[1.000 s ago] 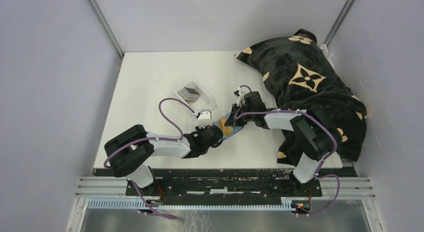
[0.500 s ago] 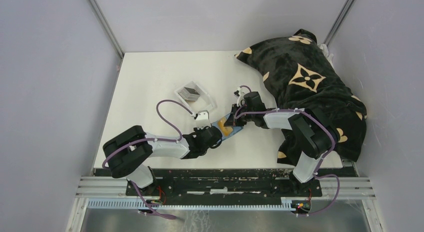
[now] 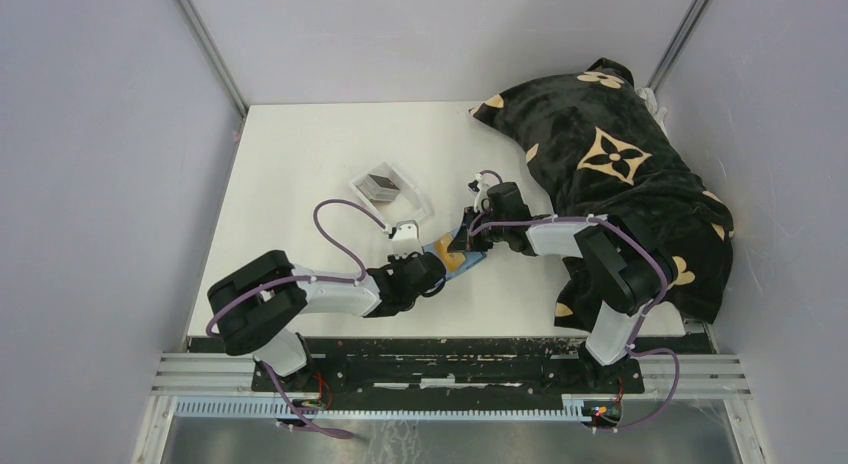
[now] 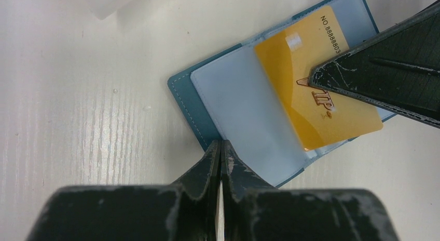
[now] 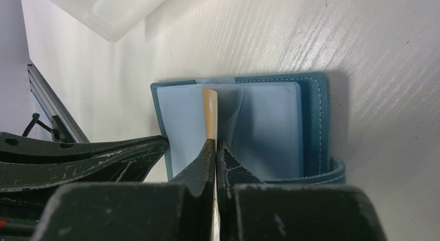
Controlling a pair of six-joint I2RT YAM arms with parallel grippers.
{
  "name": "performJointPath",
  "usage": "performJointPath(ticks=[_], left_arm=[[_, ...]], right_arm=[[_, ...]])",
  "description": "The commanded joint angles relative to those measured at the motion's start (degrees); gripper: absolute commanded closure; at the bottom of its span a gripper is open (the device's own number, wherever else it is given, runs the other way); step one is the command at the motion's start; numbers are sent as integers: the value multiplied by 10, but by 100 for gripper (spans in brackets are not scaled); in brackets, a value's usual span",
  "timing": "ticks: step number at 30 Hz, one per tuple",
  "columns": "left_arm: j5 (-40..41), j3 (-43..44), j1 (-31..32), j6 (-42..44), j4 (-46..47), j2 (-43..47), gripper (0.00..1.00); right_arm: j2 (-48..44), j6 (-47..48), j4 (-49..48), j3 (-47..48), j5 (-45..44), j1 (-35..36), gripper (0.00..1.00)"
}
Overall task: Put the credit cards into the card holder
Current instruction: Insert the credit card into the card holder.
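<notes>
Finding: the card holder (image 4: pixel 193 103) is lying open on the white surface (image 3: pixel 300 164), with its clear sleeves (image 4: pixel 249 111) facing up. The right gripper (image 5: pixel 214 142) is clenching its jaws on one gold card (image 4: pixel 311 90). It is presenting the card edge-on at the holder's middle fold, where a sleeve leaf is curling over the card's leading edge. The left gripper (image 4: pixel 220 145) is bearing on the holder's near edge with its jaws clenched. Whether those jaws are nipping the cover or only pinning it cannot be told.

Risks, as judged:
- The card may be riding between two leaves rather than entering a pocket mouth. Pushing on would then buckle the soft sleeve or wedge the card.
- The holder could be skidding away if the left jaws are merely pressing on it, because the pushing force is running along the surface.
- The two grippers are working close together over the holder, so a small sideways correction could bring them into contact.

Count:
- One card holder.
- One gold card in hand.
- Dark cards (image 3: pixel 380 184) sitting in one clear tray (image 3: pixel 415 202) beyond the holder; their number is not readable.
- One dark patterned blanket (image 3: pixel 610 154) lying well apart from the holder.
</notes>
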State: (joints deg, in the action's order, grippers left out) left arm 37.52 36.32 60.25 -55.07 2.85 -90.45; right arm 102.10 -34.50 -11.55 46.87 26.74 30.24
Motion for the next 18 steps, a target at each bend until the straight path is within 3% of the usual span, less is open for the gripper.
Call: performJointPath(ticks=[1, 18], left_arm=[[-3, -13, -1, -3, -94, -37, 92], [-1, -6, -1, -5, -102, -49, 92]], right_arm=[[32, 15, 43, 2, -38, 3, 99], [34, 2, 45, -32, -46, 28, 99]])
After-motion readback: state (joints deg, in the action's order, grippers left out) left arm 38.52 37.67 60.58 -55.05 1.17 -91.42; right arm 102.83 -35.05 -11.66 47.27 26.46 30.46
